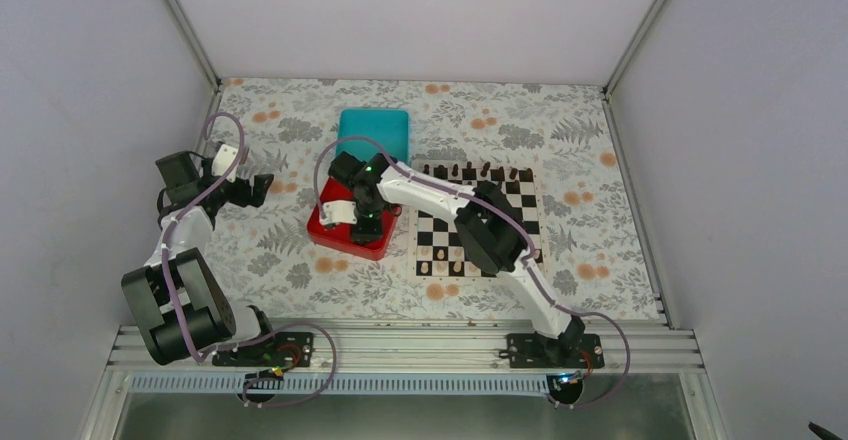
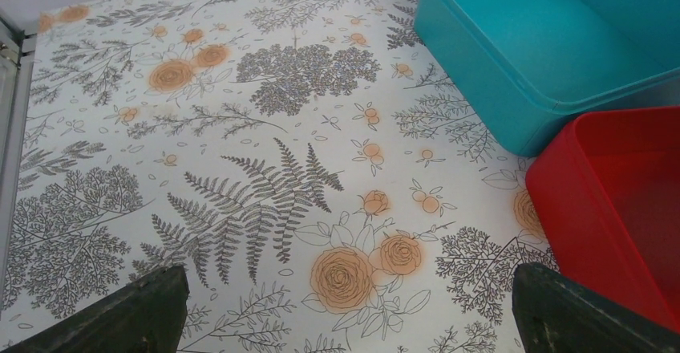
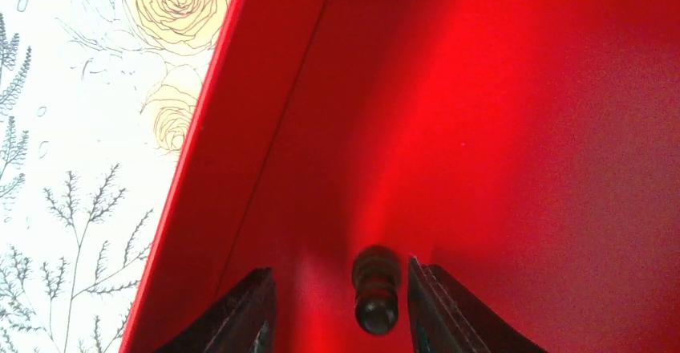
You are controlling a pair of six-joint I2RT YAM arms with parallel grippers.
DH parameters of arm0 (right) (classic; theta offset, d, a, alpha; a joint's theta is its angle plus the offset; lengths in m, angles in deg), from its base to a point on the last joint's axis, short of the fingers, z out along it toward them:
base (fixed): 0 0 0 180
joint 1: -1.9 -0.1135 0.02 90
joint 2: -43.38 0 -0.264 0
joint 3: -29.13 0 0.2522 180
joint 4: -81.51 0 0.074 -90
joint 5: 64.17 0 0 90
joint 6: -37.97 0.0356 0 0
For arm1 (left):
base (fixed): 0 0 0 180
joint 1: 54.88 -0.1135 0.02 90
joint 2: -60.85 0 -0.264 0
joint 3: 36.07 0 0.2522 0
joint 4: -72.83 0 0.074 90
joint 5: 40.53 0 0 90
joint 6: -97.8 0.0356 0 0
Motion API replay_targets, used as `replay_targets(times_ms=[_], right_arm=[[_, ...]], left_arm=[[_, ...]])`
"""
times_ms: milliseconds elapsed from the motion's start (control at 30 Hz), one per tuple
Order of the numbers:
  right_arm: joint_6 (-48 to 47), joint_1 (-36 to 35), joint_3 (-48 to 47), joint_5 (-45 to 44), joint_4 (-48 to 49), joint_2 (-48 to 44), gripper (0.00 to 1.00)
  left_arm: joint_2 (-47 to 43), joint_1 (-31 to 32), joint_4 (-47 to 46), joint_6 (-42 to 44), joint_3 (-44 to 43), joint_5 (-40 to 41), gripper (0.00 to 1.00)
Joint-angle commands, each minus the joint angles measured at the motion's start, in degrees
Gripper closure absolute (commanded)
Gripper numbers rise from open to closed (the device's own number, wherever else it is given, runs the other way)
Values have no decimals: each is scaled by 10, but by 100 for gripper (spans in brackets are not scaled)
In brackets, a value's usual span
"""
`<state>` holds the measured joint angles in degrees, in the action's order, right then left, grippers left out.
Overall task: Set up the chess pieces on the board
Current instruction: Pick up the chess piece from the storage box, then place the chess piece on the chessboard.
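While released right fingers (image 3: 437, 313) straddle the dark piece (image 3: 375, 289) in the red tray (image 3: 497, 112), shift toward three o'clock, then clench; left fingers (image 2: 136, 313) released.

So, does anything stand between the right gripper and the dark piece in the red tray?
Nothing visible does. The dark piece lies on the floor of the red tray, between the open fingers of the right gripper. The tray wall stands beside them, not between.
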<state>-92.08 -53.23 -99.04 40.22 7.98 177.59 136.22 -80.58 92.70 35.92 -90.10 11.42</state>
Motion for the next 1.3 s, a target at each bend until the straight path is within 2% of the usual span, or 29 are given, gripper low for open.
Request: replay_targets(times_ms=[0,67,233,367,667,800,933,1267], right_arm=[[-1,-8,-16,4,17,13,57],[-2,-9,-20,-3,16,18,60],[2,-8,-15,-10,23,12,82],[5,-3,-10,-30,30,-12,91],[17,54,-28,-53,-11,-106,96],[21,113,-23,-36,-36,-159,96],[20,198,21,-34,-43,-219,96],[-3,454,247,-20,34,-346,96]], left_arm=[[-1,-7,-7,12,-7,-19,0],[1,-7,-7,12,-7,-20,0],[-1,-8,-7,12,-8,-24,0],[-2,-8,-4,12,-8,-25,0],[-7,-9,-2,10,-9,-24,0],[-7,-8,-2,10,-9,-23,0],[-8,-8,-2,9,-10,-23,0],[-15,-8,-2,5,-10,-23,0]])
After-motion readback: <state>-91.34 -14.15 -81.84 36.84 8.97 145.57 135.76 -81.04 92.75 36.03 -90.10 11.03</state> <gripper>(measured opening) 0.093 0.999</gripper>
